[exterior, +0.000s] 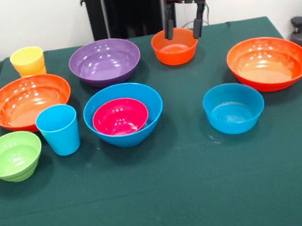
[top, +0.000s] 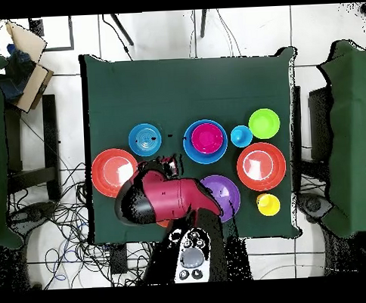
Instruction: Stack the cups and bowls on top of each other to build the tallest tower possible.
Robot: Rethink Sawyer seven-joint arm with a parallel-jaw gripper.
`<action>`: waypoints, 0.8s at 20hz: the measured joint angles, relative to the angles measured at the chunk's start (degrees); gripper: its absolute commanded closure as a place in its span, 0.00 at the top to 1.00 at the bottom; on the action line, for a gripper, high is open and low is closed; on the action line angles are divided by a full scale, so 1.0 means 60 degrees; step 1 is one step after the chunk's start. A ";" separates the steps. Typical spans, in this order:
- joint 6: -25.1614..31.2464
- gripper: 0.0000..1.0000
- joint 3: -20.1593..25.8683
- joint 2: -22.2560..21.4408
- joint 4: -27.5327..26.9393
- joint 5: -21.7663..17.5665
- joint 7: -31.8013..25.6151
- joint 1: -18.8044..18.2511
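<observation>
No writing is legible on anything. Around the middle of the green table (exterior: 172,202) sit a lime bowl (exterior: 11,156), blue cup (exterior: 59,129), and a magenta bowl (exterior: 120,116) nested in a large blue bowl (exterior: 137,131). Farther back, the gripper (exterior: 185,29) hangs open and empty above bare table in front of the small orange bowl (exterior: 173,47); the arm hides that bowl in the overhead view.

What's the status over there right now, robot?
Gripper open, empty, above bare table in front of small orange bowl. Tower: only magenta bowl nested in large blue bowl. Nothing blocking.
</observation>
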 measured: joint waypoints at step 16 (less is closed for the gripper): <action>0.0627 1.00 -0.1882 0.1040 -0.1073 0.0760 0.0345 0.1890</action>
